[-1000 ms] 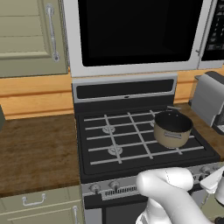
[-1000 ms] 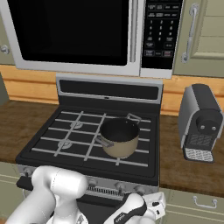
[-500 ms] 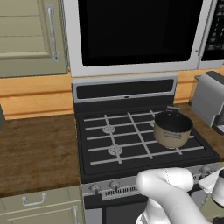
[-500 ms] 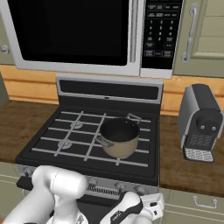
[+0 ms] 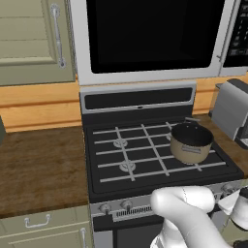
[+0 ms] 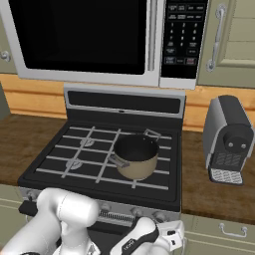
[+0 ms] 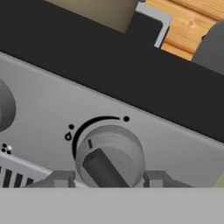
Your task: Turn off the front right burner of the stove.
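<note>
The stove sits under the microwave, a pot standing on its right-hand grates. The front right burner lies directly under that pot, mostly hidden by it. Low at the stove's silver front strip, the gripper faces a knob on the strip's right end, straight ahead and very near. The knob's dark grip bar runs diagonally, tilted off its marks. The two fingertips stand apart, one at each side of the knob's lower edge, holding nothing; whether they touch the knob is hard to tell. The coming move looks like closing across the bar, then twisting.
</note>
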### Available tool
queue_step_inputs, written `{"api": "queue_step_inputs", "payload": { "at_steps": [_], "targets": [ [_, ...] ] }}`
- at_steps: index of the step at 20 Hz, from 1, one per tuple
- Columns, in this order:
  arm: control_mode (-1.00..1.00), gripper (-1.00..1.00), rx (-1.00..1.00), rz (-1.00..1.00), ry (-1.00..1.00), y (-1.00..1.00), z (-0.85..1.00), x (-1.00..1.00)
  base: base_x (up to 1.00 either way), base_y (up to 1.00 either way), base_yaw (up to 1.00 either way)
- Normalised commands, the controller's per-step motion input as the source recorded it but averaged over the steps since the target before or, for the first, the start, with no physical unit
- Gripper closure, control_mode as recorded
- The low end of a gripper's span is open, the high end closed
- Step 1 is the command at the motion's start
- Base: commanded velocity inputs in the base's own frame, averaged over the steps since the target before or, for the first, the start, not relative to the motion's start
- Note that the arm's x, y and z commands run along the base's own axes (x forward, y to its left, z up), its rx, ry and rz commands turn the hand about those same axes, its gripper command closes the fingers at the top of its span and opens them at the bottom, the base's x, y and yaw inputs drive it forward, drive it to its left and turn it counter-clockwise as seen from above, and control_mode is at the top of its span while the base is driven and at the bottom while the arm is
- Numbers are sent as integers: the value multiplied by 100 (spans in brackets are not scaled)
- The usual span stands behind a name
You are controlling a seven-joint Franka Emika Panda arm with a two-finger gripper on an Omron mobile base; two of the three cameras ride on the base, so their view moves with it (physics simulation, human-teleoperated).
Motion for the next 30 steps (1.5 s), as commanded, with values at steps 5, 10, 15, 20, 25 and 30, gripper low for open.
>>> {"api": "queue_step_inputs", "payload": {
  "at_steps": [5, 10, 15, 20, 25, 30],
  "targets": [
    [-100, 100, 0, -3, 3, 0, 39, 3, 0, 0, 0],
    [-100, 100, 0, 0, 2, -2, 55, 5, 0, 0, 0],
    [-100, 100, 0, 0, 1, -9, 52, 7, 0, 0, 0],
    [-100, 100, 10, 0, 0, -30, 34, 5, 0, 0, 0],
    [-100, 100, 22, 0, 0, -29, 5, 5, 0, 0, 0],
    [-100, 100, 22, 0, 0, 0, 44, 34, 0, 0, 0]
  ]
}}
